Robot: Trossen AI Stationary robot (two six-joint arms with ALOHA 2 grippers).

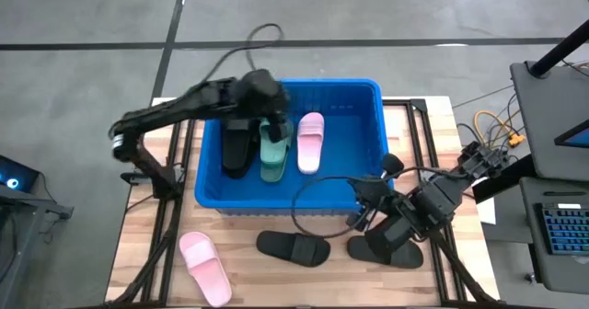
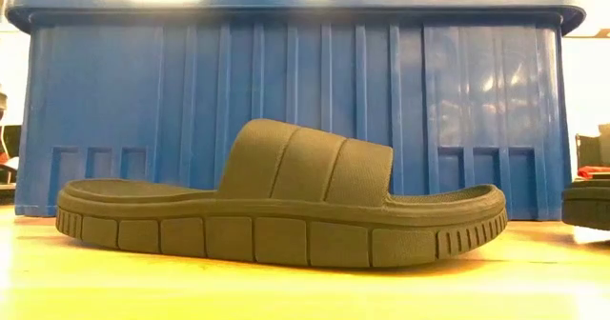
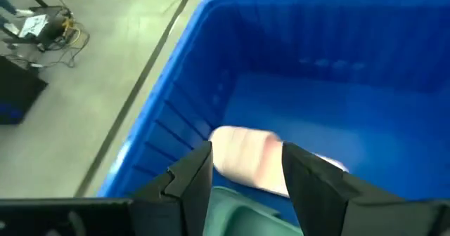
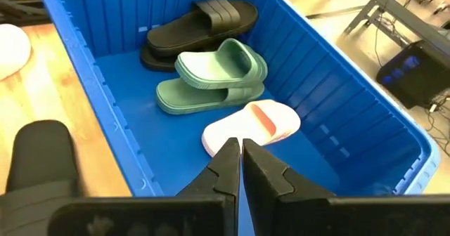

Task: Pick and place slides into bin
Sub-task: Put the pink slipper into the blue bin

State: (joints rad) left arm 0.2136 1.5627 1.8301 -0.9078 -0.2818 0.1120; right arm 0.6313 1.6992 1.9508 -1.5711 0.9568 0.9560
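text: none readable | labels – none | brands, numbers, signs – none

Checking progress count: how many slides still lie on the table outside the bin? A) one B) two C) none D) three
D: the high view shows a pink slide and two black slides on the table, in front of the bin.

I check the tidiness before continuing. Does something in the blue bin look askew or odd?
No. In the blue bin, the two green slides lie stacked flat, sole-down. The black slide and pink slide rest sole-down.
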